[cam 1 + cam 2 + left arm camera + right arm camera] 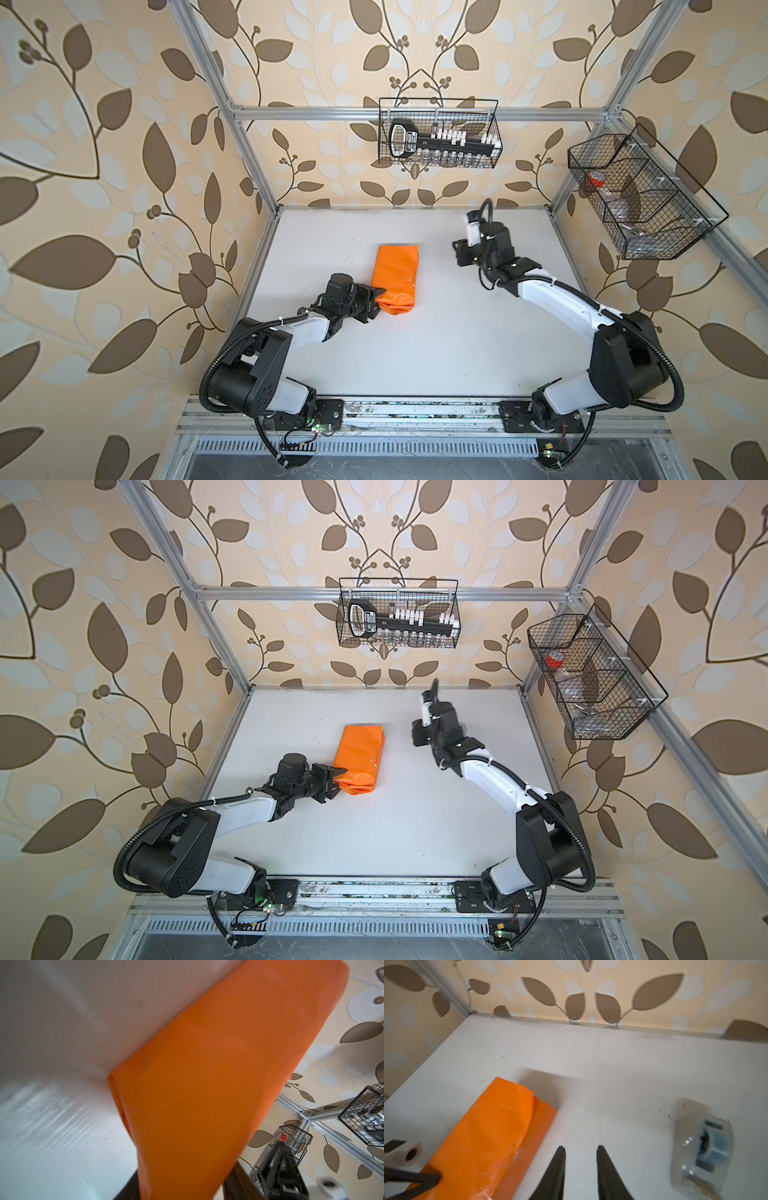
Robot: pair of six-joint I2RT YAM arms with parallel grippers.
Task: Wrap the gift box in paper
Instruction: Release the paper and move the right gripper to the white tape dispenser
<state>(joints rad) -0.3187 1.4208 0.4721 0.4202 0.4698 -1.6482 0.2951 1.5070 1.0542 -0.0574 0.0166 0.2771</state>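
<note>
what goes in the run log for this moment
paper: folded bundle on table, gift box hidden | left gripper: closed on paper's near end | right gripper: open, empty, near tape dispenser

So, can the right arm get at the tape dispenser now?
Probably yes: the tape dispenser lies on the table beside the right gripper, whose jaws stand apart and empty, with nothing between them.

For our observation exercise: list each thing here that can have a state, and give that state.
the paper: folded into a long parcel, lying on the table
the gift box: hidden, cannot tell
left gripper: shut on the paper's near end
right gripper: open, empty, above the table
tape dispenser: on the table, untouched
</note>
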